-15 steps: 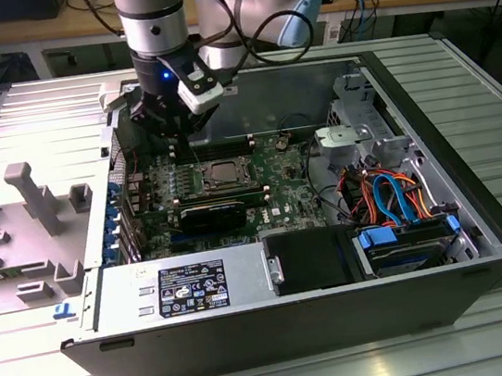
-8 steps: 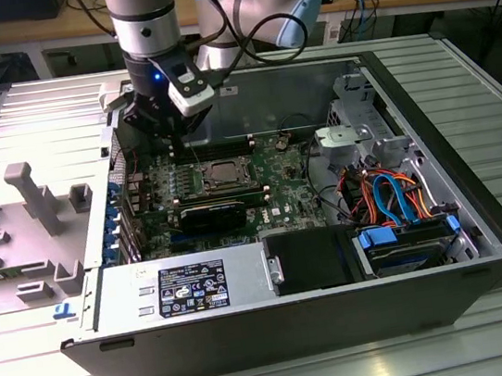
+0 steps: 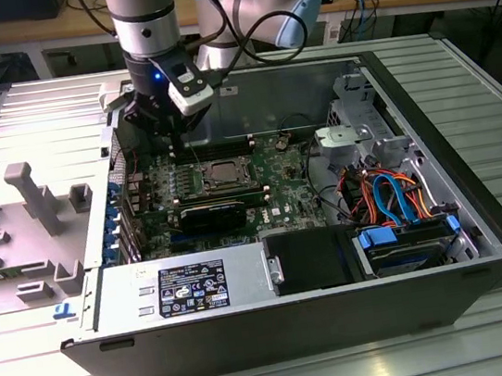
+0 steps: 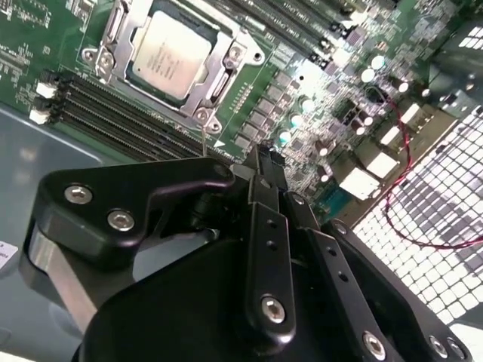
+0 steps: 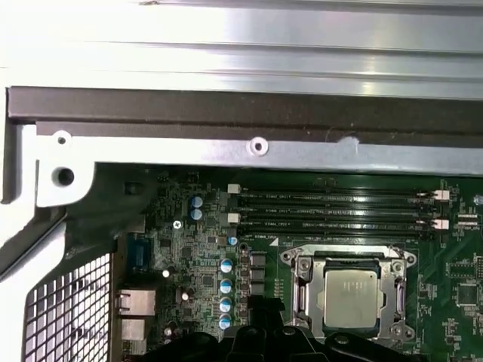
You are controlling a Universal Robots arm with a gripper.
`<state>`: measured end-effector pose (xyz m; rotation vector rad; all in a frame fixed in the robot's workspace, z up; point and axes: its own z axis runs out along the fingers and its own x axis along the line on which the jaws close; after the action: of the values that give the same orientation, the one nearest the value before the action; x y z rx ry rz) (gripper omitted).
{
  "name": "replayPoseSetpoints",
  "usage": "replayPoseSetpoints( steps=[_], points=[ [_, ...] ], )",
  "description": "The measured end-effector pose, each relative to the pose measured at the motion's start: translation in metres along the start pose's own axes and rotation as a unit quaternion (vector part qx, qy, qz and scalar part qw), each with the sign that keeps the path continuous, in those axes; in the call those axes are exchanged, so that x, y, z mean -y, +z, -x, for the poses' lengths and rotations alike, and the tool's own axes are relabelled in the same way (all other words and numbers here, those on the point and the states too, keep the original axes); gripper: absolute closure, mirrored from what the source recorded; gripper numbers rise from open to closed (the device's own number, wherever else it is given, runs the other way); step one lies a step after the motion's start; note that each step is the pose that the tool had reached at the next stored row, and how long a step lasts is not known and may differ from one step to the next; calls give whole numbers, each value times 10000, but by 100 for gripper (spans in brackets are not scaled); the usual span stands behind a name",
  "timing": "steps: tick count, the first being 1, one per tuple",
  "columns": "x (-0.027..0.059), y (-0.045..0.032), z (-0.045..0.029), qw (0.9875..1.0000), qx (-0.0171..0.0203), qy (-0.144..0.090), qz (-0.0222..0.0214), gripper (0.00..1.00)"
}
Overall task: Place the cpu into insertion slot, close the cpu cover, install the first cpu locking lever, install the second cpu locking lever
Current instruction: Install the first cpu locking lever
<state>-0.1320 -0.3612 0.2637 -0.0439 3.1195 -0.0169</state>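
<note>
The cpu (image 4: 170, 53) (image 5: 349, 298), a silver-grey square chip, lies in the insertion slot (image 3: 227, 173) on the green motherboard. The cpu cover (image 4: 224, 72) (image 5: 302, 280), a silver frame, lies flat around it. A thin metal rod (image 4: 204, 139) rises from the socket corner nearest my gripper. My gripper (image 4: 262, 158) (image 3: 176, 148) hangs above the board just off that corner, toward the exterior view's left of the socket. Its black fingers (image 4: 268, 249) are pressed together, shut, with nothing seen between them. In the first wrist view the gripper (image 5: 264, 305) shows beside the socket.
Long memory slots (image 5: 332, 211) run beside the socket. A black card (image 3: 213, 214) stands in front of it. The case wall (image 5: 241, 113), a drive cage (image 3: 356, 136), coloured cables (image 3: 392, 196) and the power supply (image 3: 191, 290) ring the board. A grey fixture tray (image 3: 22, 220) lies outside, left.
</note>
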Motion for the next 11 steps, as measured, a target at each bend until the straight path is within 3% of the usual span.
replayPoseSetpoints(
  steps=[11],
  points=[
    [-184, 44, 6, 10000, 0, 0, 12, 89]
  ],
)
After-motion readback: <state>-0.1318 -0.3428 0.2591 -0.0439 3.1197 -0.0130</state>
